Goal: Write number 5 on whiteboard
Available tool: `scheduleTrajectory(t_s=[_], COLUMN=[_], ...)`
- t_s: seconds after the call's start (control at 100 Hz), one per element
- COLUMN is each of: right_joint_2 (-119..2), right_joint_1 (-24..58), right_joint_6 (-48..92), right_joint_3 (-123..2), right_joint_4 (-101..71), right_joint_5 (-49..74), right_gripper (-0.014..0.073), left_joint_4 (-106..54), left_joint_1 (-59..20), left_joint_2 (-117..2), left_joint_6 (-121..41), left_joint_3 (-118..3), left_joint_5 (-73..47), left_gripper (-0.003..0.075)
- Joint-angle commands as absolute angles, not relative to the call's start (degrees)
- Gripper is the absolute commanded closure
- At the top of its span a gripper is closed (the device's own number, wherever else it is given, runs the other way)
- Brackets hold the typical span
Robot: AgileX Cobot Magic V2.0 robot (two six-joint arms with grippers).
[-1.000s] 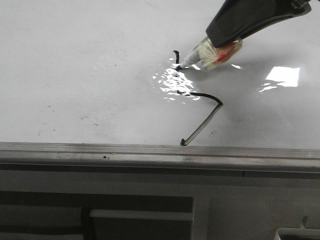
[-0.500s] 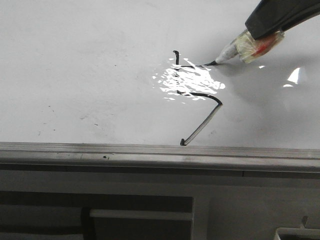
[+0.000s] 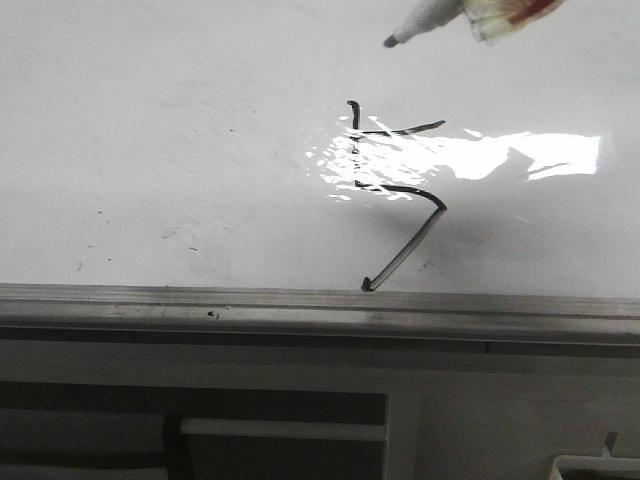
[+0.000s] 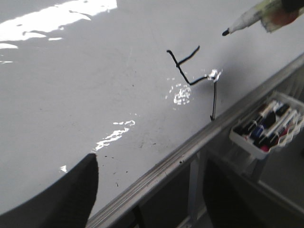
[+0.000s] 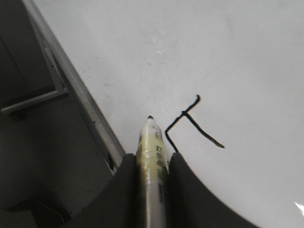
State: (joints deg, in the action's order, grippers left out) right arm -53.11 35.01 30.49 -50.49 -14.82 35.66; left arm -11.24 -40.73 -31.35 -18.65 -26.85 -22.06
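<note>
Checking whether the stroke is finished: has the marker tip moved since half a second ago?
Yes. The marker tip has lifted up and away from the number 5, no longer touching its top bar's end.

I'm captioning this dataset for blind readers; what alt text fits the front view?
A crooked black number 5 is drawn on a glossy whiteboard, its long tail slanting down to the grey rail at the board's near edge. A marker wrapped in tape hangs above it at the top edge, tip off the board. Glare washes across the strokes.
</note>
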Motion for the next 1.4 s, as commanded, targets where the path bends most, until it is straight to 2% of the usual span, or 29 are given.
scheduleTrajectory(t_s=[0.0,0.17,0.34,0.45,0.68,0.79,0.99,1.39], right_joint_2=[-54.0,-57.6,-60.5,-61.3,-61.6,-61.7,-61.7,-61.7], right_joint_1=[38.1,45.0,49.2,50.8,52.5,53.3,54.7,54.8], right_joint_6=[33.7,37.2,37.7,38.6,39.4,39.4,39.4,39.4], right_joint_3=[-52.1,-52.1,-52.1,-52.1,-52.1,-52.1,-52.1,-52.1], right_joint_4=[-14.8,-14.8,-14.5,-14.5,-14.5,-14.5,-14.5,-15.8], right_joint_5=[32.8,32.9,32.8,32.8,32.7,32.6,31.4,31.4], right_gripper=[0.0636,0.0636,0.0636,0.0636,0.0636,0.0636,0.0636,0.0636], left_joint_4=[-14.2,-15.3,-14.8,-14.1,-14.1,-14.1,-14.1,-14.3], left_joint_1=[-43.1,-51.0,-57.0,-58.5,-58.5,-58.5,-58.5,-58.5], left_joint_2=[-36.7,-46.7,-55.5,-59.3,-61.9,-62.0,-62.0,-62.0], left_joint_6=[-26.4,-32.8,-34.1,-34.1,-34.1,-34.1,-34.1,-34.1], left_joint_3=[-31.4,-36.4,-40.3,-41.5,-42.2,-42.2,-42.2,-42.2], left_joint_5=[-20.2,-21.5,-20.4,-18.9,-16.5,-15.8,-15.7,-16.2], left_gripper=[0.0241,0.0253,0.0339,0.0385,0.0423,0.0505,0.0741,0.0740])
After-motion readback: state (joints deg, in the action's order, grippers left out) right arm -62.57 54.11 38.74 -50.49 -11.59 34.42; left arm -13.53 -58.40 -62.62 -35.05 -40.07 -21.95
